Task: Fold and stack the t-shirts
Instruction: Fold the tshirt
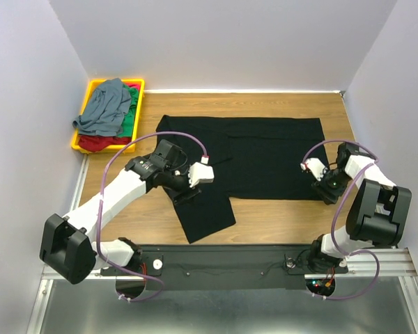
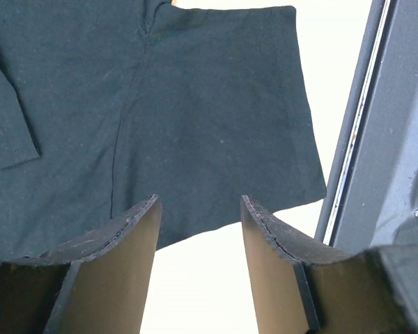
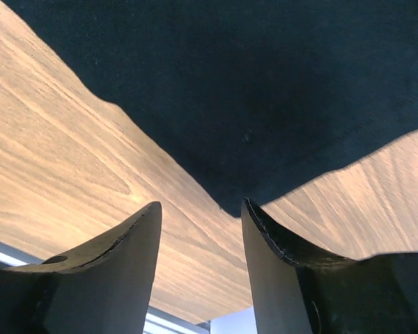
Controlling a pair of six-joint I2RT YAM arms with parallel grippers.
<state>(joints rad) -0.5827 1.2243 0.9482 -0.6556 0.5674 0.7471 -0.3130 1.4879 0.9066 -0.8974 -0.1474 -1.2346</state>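
Note:
The large black t-shirt (image 1: pixel 265 156) lies spread flat on the wooden table, with one sleeve (image 1: pixel 205 212) sticking out toward the near edge. My left gripper (image 1: pixel 184 194) hovers over that sleeve, open and empty; in the left wrist view (image 2: pixel 198 202) the sleeve's edge (image 2: pixel 216 139) runs just beyond the fingertips. My right gripper (image 1: pixel 325 191) is open and empty at the shirt's near right corner; in the right wrist view (image 3: pixel 200 205) that corner (image 3: pixel 235 203) sits by the right fingertip. The grey-blue (image 1: pixel 104 108), green (image 1: pixel 130 120) and red (image 1: pixel 97 142) shirts lie heaped in the tray.
A yellow plastic tray (image 1: pixel 90 87) stands at the far left corner of the table. A metal rail (image 1: pixel 265 254) runs along the near edge by the arm bases and shows in the left wrist view (image 2: pixel 355 125). Walls close in on three sides.

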